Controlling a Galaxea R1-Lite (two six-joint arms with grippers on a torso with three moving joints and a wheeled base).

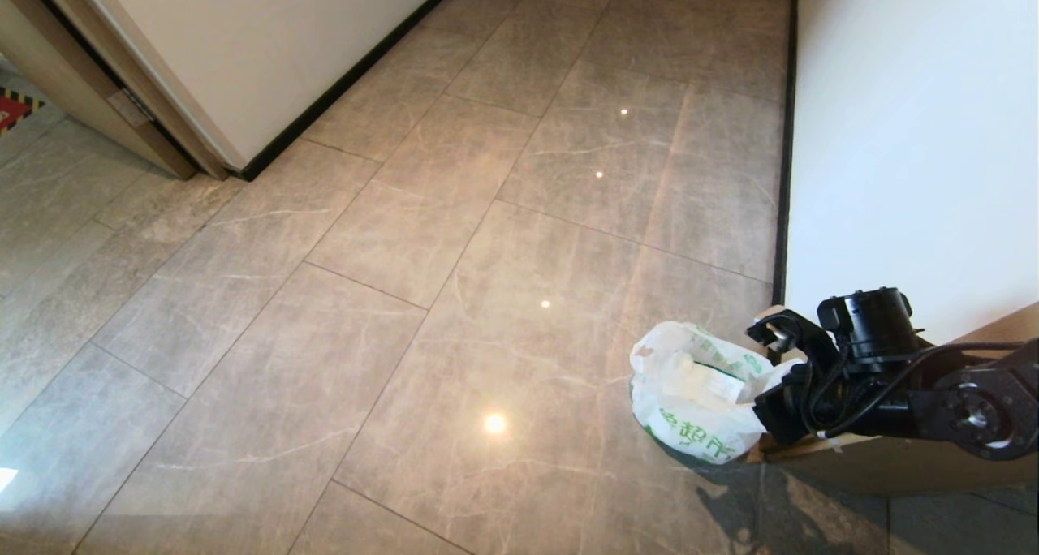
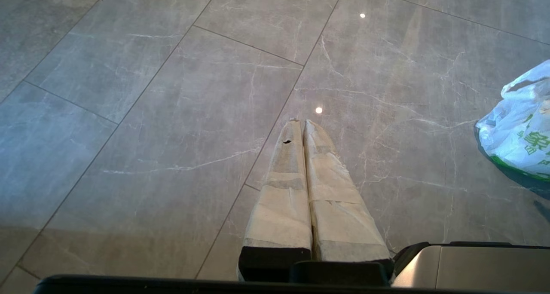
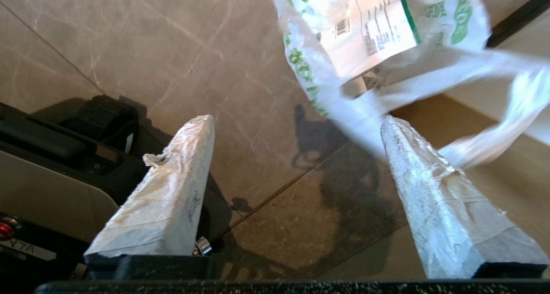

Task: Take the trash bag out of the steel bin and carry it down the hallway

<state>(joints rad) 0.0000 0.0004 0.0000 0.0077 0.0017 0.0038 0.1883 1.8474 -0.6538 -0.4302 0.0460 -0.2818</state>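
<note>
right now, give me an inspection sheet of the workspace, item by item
surface: glossy grey-beige tiled hallway floor, ceiling lights reflected in it
job's things: trash bag, white with green print, sits on the floor near the right wall; steel bin not in view
clutter: none seen; brown panel beside the bag is door woodwork
grippers: right gripper open above the bag, a loose handle loop draped by one finger, not clamped; left gripper shut, parked over bare floor
cables: black cable loops along the right wrist
surroundings: white wall with black skirting on the right; wood-framed door on the far left
</note>
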